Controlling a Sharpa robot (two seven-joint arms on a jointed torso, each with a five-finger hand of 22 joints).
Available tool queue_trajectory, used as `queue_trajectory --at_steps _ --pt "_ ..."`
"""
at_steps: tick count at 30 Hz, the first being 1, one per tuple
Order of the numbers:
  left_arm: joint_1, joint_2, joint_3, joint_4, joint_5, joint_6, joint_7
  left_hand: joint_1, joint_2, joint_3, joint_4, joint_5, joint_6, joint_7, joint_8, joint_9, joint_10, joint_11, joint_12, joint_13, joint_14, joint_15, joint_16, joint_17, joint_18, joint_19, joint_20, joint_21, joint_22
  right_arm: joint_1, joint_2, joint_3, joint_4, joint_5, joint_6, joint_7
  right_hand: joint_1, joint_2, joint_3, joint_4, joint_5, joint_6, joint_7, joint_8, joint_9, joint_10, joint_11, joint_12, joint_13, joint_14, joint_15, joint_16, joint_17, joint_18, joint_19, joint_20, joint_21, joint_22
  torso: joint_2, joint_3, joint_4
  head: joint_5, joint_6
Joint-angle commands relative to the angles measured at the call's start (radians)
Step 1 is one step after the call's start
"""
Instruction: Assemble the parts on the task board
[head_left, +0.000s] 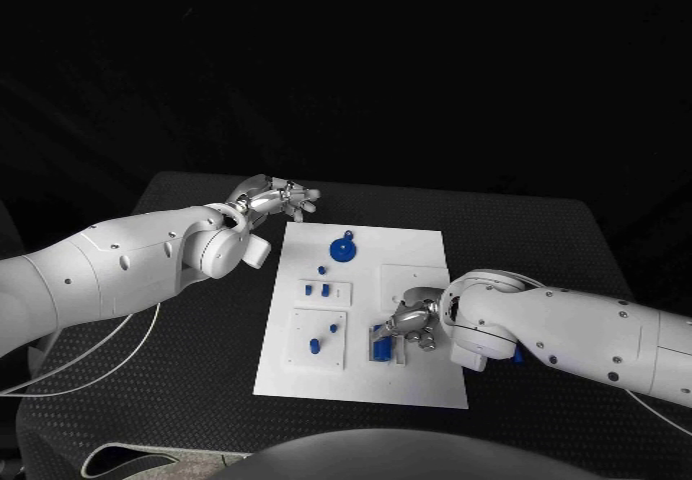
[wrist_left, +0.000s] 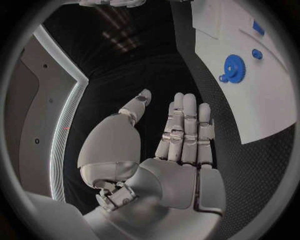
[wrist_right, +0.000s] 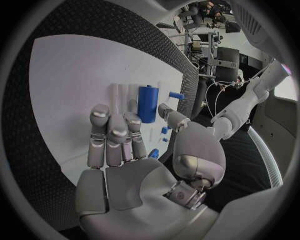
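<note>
Head view shows the right hand (head_left: 408, 328) low over the near side of the task board (head_left: 418, 250), fingers apart and holding nothing, right beside the blue cylinder lying on its side, while the left hand (head_left: 274, 196), open too, waits off the board's far corner.

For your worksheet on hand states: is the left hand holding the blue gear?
No: the left hand is flat and holds nothing, and the blue gear lies apart on the task board.

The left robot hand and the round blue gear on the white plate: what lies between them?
Nothing. In the left wrist view, only black table and bare white plate lie between the open left robot hand and the round blue gear.
</note>
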Motion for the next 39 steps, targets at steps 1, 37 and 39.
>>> queue_trajectory --at_steps 1,37,39 --pt "0.002 0.001 0.001 0.003 0.004 -0.005 0.017 -0.005 0.003 -0.002 0.002 0.003 -0.009 -0.001 -0.005 -0.001 -0.008 0.001 -0.004 -0.002 -0.005 0.002 -0.005 0.001 -0.013 -0.007 -0.054 -0.006 -0.001 -0.005 0.003 -0.002 0.006 -0.002 0.022 0.013 -0.003 -0.012 -0.011 0.001 -0.005 -0.006 0.002 -0.003 0.001 -0.009 0.000 -0.005 0.002 -0.001 -0.003 -0.004 0.001 0.043 -0.005 0.001 0.002 0.012 0.000 -0.0001 0.0002 0.001 0.000" --pt "0.002 0.002 0.001 0.003 0.004 0.003 0.010 -0.002 0.003 -0.001 0.001 0.003 -0.008 -0.001 -0.004 -0.001 -0.006 0.000 -0.004 -0.001 -0.003 0.002 -0.005 0.002 -0.012 -0.006 -0.054 -0.006 -0.001 -0.010 -0.023 -0.002 0.055 -0.142 0.063 0.044 0.151 -0.001 -0.169 -0.167 -0.002 -0.005 -0.001 -0.006 0.026 -0.007 -0.003 -0.012 0.016 -0.002 -0.005 -0.012 0.014 0.043 -0.016 -0.002 0.000 0.009 0.000 0.0005 0.0007 0.002 0.004" --pt "0.002 0.001 0.001 0.003 0.004 0.002 0.010 -0.002 0.003 -0.001 0.001 0.003 -0.008 -0.001 -0.004 -0.001 -0.006 0.000 -0.004 -0.001 -0.003 0.002 -0.005 0.002 -0.012 -0.006 -0.054 -0.006 -0.001 -0.011 -0.023 -0.002 0.055 -0.155 0.058 0.042 0.153 0.000 -0.172 -0.169 -0.003 -0.004 -0.001 -0.006 0.026 -0.006 -0.003 -0.012 0.016 -0.002 -0.005 -0.012 0.014 0.043 -0.016 -0.002 0.000 0.008 0.000 0.0005 0.0004 0.002 0.004"
